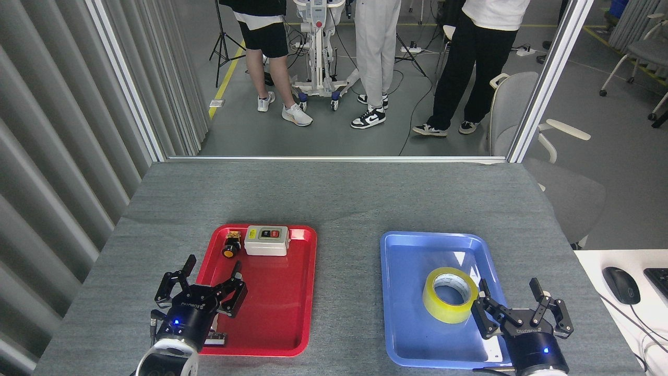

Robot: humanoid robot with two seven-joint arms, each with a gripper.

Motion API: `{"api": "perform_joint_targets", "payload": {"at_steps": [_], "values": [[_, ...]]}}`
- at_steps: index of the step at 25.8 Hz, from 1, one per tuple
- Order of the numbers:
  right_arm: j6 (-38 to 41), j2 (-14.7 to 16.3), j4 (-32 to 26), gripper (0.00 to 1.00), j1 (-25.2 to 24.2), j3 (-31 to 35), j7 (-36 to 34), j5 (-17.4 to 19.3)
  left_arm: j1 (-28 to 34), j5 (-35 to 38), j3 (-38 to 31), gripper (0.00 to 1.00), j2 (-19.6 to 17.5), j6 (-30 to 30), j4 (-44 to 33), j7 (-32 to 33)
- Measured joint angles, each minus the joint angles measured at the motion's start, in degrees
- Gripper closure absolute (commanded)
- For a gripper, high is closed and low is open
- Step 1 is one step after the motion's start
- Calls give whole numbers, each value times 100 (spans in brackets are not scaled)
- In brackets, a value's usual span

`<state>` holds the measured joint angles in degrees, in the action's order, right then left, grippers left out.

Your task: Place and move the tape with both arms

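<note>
1. Head view showed the tape (450, 295) lying flat in the blue tray (407, 271) on the right side of the worktop (334, 198), its core hole facing up.
2. My right gripper (513, 301) sat just beside the roll, at the tray's right edge, with its fingers (486, 292) spread wide and holding nothing; whether the nearer one touched the roll's rim, I could not tell.
3. My left gripper (211, 271) hovered over the left rim of the red tray (292, 313), fingers also spread wide and empty (a grey switch box (267, 240) and a small yellow-capped button (230, 246) lay at that tray's far end, well clear of it).
4. By my judgement the step in hand was drawing the right gripper back, open and empty, with the tape left in the blue tray.
5. Picking up the tape would call for shifting the right gripper left over the roll, straddling its wall with one finger in the core hole, then closing firmly before lifting.
6. The red tray's open near half looked a likely place for it.
</note>
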<state>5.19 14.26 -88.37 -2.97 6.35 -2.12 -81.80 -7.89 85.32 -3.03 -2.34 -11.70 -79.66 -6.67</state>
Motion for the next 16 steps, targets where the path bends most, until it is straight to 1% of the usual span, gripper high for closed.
{"api": "perform_joint_targets", "payload": {"at_steps": [16], "values": [[-16, 4, 13, 0, -133, -64, -201, 22, 1, -8, -39, 0, -13, 2, 23, 0]]}}
